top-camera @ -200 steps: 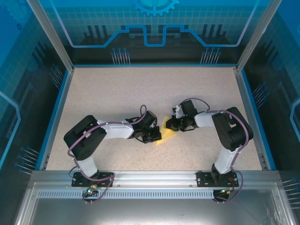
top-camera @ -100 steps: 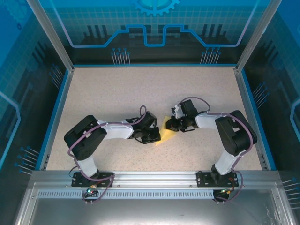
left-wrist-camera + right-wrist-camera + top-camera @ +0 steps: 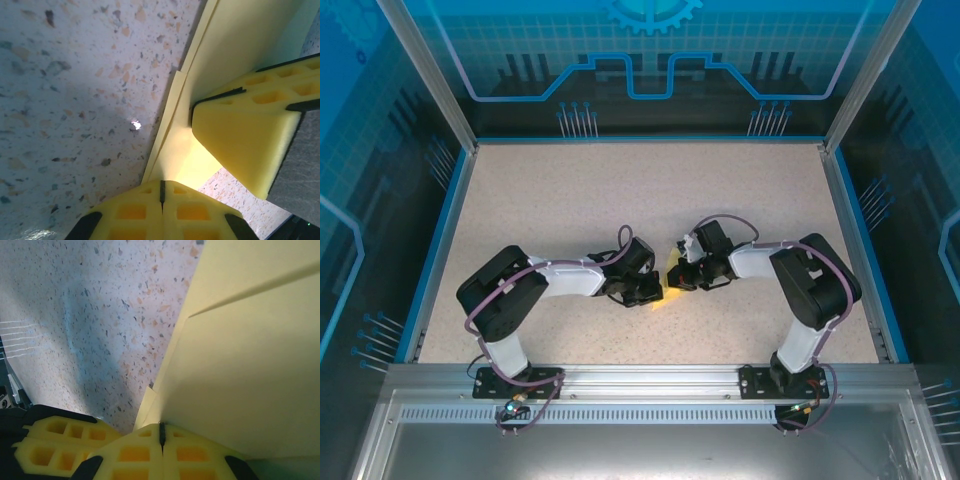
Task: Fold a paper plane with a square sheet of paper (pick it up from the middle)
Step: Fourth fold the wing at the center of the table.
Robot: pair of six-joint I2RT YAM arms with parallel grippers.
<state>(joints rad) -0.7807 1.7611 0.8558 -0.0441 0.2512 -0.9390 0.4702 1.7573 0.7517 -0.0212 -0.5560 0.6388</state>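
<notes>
Item: folded paper [image 3: 667, 287], pale yellow, flat on the table [image 3: 620, 200] between both grippers; in my left wrist view its long edge runs from bottom centre to upper right. Left gripper [image 3: 648, 293], right gripper [image 3: 678, 280]: I see fingers pressed together, tips touching the paper.
</notes>
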